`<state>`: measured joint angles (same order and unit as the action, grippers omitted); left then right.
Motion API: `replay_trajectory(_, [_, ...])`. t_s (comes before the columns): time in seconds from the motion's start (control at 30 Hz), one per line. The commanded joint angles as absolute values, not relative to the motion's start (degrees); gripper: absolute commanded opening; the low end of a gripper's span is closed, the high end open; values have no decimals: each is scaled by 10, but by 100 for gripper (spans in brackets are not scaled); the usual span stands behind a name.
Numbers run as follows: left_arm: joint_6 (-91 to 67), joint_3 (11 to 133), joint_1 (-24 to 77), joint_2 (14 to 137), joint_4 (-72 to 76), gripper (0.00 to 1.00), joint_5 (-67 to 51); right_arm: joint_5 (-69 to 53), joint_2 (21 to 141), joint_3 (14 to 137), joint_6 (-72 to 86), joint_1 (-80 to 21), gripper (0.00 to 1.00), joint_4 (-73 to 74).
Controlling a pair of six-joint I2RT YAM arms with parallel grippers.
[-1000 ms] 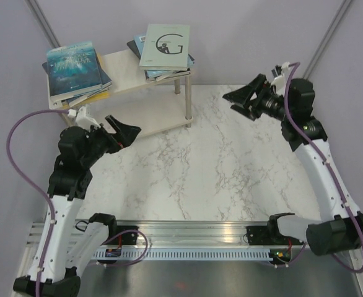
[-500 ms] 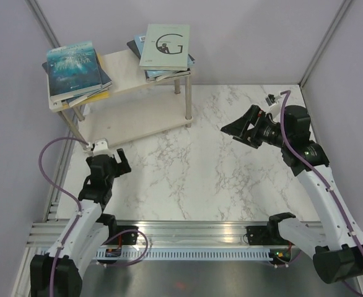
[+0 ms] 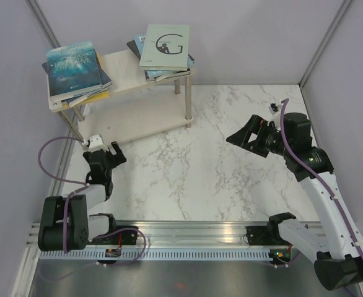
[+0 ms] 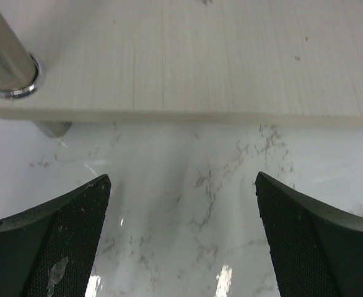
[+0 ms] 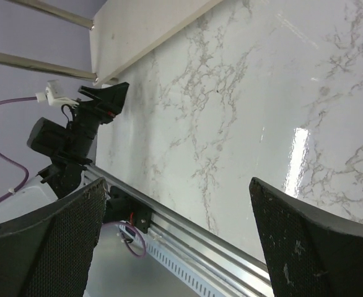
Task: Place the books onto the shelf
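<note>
The shelf [image 3: 123, 72] stands at the back left of the marble table. Its top board carries the books in two stacks: a teal ocean book [image 3: 75, 65] tops the left one, a pale grey "G" book [image 3: 165, 45] tops the right one. My left gripper [image 3: 105, 153] sits low in front of the shelf's left end, open and empty. In the left wrist view the left gripper [image 4: 181, 178] faces the edge of the lower board [image 4: 200, 55] and a silver leg [image 4: 8, 62]. My right gripper [image 3: 243, 135] hovers open over the table's right half, and the right gripper [image 5: 176, 182] holds nothing.
The shelf's lower board [image 3: 145, 117] lies bare. A metal rail [image 3: 188, 238] runs along the near edge with both arm bases. Purple cables loop by each arm. Grey walls close in the left, back and right. The right wrist view shows the folded left arm [image 5: 76, 133].
The left arm has pulled back from the shelf and folded down toward its base. The right arm has drawn back and lower toward the near right, its jaws spreading wider.
</note>
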<state>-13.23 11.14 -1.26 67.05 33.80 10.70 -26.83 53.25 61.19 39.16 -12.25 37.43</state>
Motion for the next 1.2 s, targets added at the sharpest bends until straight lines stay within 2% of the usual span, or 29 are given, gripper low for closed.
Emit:
replay_trajectory(0.0, [-103, 160, -40, 735, 503, 100, 58, -215, 541, 614, 375, -125, 98, 393])
replay_trajectory(0.07, [-87, 173, -42, 780, 511, 100, 23, -202, 546, 614, 376, -126, 98, 394])
replay_trajectory(0.1, [-79, 209, -42, 785, 471, 100, 5, -195, 546, 613, 376, -127, 98, 395])
replay_trajectory(0.2, [-59, 214, -42, 795, 467, 100, -47, -167, 543, 605, 379, -129, 98, 393])
replay_trajectory(0.47, [-40, 120, -40, 780, 631, 100, -87, -117, 493, 490, 439, -134, 98, 283])
replay_trajectory(0.53, [-45, 103, -34, 830, 697, 100, -70, -100, 471, 473, 439, -137, 98, 247])
replay_trajectory(0.6, [-34, 119, -26, 815, 653, 100, -76, -72, 455, 447, 426, -140, 98, 218])
replay_trajectory(0.77, [-25, 117, -9, 821, 668, 100, -39, 24, 440, 411, 360, -140, 98, 198])
replay_trajectory(1.03, [-1, 131, -8, 822, 644, 100, -100, 48, 538, 353, 210, -140, 98, 49])
replay_trajectory(1.13, [-1, 131, -8, 820, 641, 100, -100, 87, 585, 317, 202, -141, 98, -45])
replay_trajectory(1.17, [-1, 132, -8, 822, 642, 100, -101, 78, 598, 287, 166, -141, 98, -118])
